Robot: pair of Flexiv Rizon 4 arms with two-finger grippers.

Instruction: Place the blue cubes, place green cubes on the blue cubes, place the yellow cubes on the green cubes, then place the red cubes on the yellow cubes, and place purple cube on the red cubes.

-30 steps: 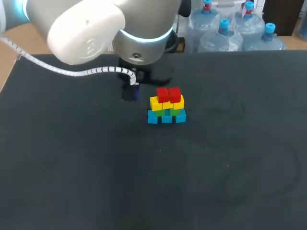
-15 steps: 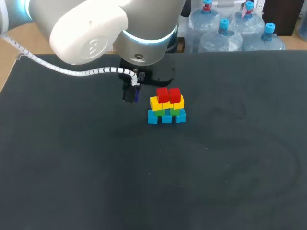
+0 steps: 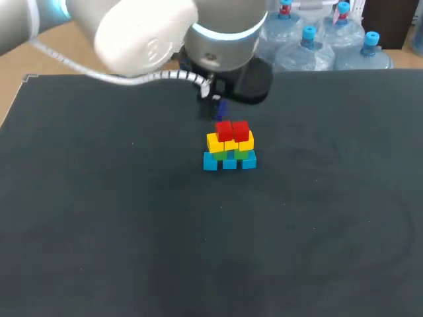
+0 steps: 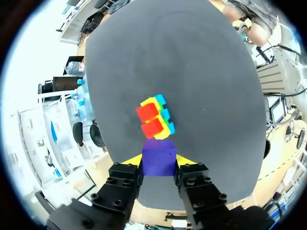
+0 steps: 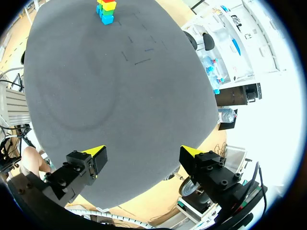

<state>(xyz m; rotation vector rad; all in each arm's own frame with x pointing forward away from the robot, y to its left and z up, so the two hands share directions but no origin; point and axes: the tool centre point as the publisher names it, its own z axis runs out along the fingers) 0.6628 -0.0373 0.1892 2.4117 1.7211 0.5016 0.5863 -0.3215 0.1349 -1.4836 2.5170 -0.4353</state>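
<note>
Cubes in blue, green, yellow and red are standing as a stepped stack point(image 3: 229, 146) on the black matte tabletop point(image 3: 99, 231), towards its far middle.

1. The white and grey left arm point(image 3: 145, 39) is entering from the left side and is hanging over the far part of the tabletop, just behind the stepped stack.
2. The right gripper point(image 5: 145, 152) is hovering over the right edge of the tabletop, well apart from the stepped stack, which is showing far ahead of it. Its yellow-tipped fingers are standing wide apart with nothing between them.
3. The left gripper point(image 4: 158, 160) is pointing down at the tabletop. Its two fingers are pressing on opposite faces of the purple cube point(image 4: 159, 161), so it is clamped on that cube.
4. Within the stepped stack, three blue cubes point(image 3: 229, 163) are forming the bottom row. The green cubes point(image 3: 244, 154) are resting on them, the yellow cubes point(image 3: 215, 142) on the green, and two red cubes point(image 3: 232, 129) side by side on top.
5. The purple cube is hanging clear of the tabletop, close behind the red cubes. It is not touching them.
</note>
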